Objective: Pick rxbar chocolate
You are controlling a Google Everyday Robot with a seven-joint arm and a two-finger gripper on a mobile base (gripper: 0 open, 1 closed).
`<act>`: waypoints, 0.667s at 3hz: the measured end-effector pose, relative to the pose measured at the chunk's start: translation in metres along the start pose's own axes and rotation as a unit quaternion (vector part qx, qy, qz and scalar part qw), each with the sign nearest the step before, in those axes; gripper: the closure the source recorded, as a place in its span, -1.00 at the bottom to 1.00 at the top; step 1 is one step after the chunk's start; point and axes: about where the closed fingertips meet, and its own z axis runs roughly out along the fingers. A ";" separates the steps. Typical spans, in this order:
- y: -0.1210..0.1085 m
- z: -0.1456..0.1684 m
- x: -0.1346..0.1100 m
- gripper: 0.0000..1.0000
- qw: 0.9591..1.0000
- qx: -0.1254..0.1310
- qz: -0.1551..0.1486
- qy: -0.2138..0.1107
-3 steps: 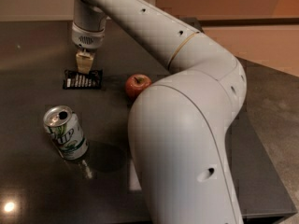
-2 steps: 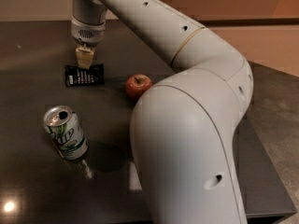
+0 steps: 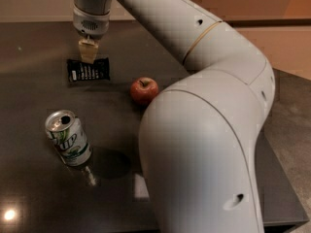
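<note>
The rxbar chocolate [image 3: 88, 71] is a flat black wrapper with rows of white lettering, at the far left of the dark table [image 3: 39, 101]. My gripper [image 3: 88, 57] comes straight down from above, its tan fingers [image 3: 88, 50] closed on the bar's upper edge. The bar hangs just under the fingertips, slightly above the table surface. The large white arm [image 3: 204, 110] fills the right half of the view.
A red apple [image 3: 144, 90] sits right of the bar, close to the arm. A green-and-silver soda can [image 3: 68, 137] stands upright at the front left. The table's right edge [image 3: 279, 178] borders a grey floor.
The gripper has risen, and the rxbar has come up with it, away from its earlier spot on the table. The apple and can have not moved.
</note>
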 end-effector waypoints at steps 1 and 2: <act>0.000 -0.015 -0.001 1.00 1.000 0.011 -0.006 -0.001; 0.000 -0.030 -0.006 1.00 1.000 0.022 -0.017 -0.001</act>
